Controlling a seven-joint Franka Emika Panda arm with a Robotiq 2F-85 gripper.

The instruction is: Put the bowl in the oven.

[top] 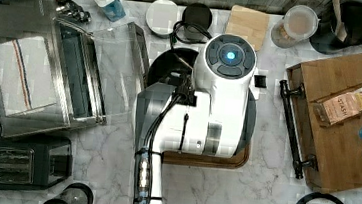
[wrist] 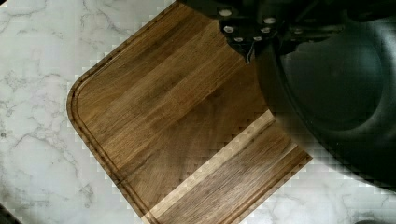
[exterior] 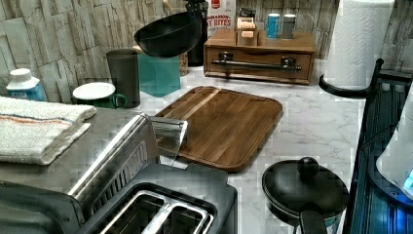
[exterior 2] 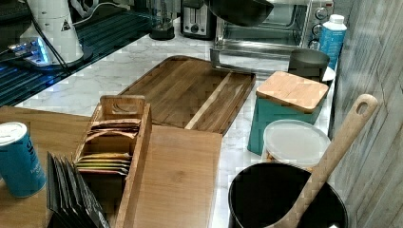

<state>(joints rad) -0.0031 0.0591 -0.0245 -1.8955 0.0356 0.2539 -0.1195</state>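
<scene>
Arm (top: 218, 110) reaches over the board (exterior: 221, 124) from the 6 o'clock edge of the top view, wrist end pointing toward 12, white housing covering most of the board.

Bowl (exterior: 168, 34) is off the counter, in the air above the board, tilted. In the left view it hangs at about 11 o'clock from the board, in front of the stone wall. In the top view its black rim (top: 170, 63) shows at about 10 o'clock from the wrist housing, just beside the lowered glass door (top: 118, 51). In the right view it sits at 12 o'clock (exterior 2: 240, 10), in front of the oven's open mouth.

Gripper (wrist: 254, 39): the wrist view has its dark body against the bowl's rim (wrist: 336, 88), with the board below. Bowl is airborne with nothing else under it, so it is carried by the gripper. How wide the fingers stand: all but closed, on the bowl's rim.

Oven (top: 36, 68) lies at 9 o'clock in the top view, door dropped open toward the arm, folded towel (top: 18, 74) on its roof. Toaster (top: 20, 159) sits at 6 o'clock of the oven.
</scene>
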